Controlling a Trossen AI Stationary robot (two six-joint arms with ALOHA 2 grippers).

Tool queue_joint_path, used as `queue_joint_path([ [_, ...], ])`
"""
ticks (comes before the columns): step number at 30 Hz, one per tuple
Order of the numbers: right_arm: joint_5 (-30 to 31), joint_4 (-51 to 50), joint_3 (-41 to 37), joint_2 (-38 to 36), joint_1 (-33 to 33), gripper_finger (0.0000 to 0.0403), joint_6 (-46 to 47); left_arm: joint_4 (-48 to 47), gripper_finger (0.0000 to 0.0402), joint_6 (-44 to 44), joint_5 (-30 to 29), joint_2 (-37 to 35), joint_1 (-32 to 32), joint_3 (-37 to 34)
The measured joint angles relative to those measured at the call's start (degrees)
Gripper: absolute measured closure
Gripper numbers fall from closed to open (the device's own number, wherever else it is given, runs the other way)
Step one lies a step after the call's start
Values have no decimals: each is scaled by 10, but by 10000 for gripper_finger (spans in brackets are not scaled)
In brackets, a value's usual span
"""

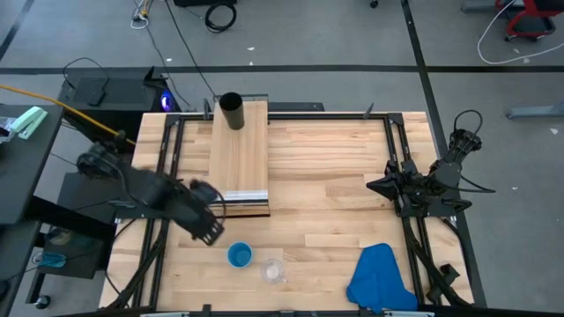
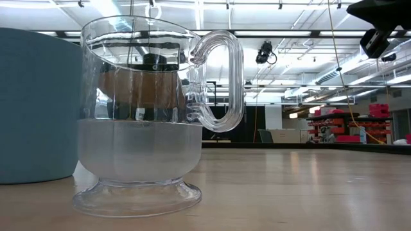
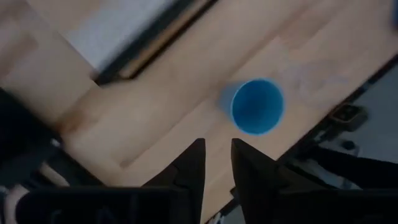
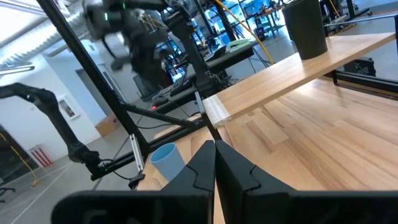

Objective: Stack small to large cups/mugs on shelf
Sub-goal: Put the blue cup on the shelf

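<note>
The tall black cup (image 1: 232, 111) (image 4: 305, 28) stands upright at the far end of the light-wood shelf (image 1: 239, 154) (image 4: 348, 55). The blue cup (image 1: 239, 255) (image 3: 256, 106) (image 2: 32, 109) stands upright on the table near its near edge. Right of it stands the clear cup (image 1: 272, 270) (image 2: 138, 115), which has a looped handle. My left gripper (image 1: 208, 229) (image 3: 217, 144) hovers just left of and beyond the blue cup, fingers narrowly open and touching nothing. My right gripper (image 4: 214, 149) is shut and waits at the table's right side (image 1: 388, 187).
A blue cloth (image 1: 381, 280) lies crumpled at the near right corner. Black frame rails (image 1: 167, 167) run along the table's left and right sides. Bare wooden tabletop (image 1: 335, 211) lies between the shelf and the right arm.
</note>
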Motion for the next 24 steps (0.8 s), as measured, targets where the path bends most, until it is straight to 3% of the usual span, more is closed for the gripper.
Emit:
queue_joint_path([
  [10,0,0,0,0,0,386,0,292,315,-13,24,24,-31,-155],
  [24,0,0,0,0,0,386,0,322,331,-79,4,23,-27,-226],
])
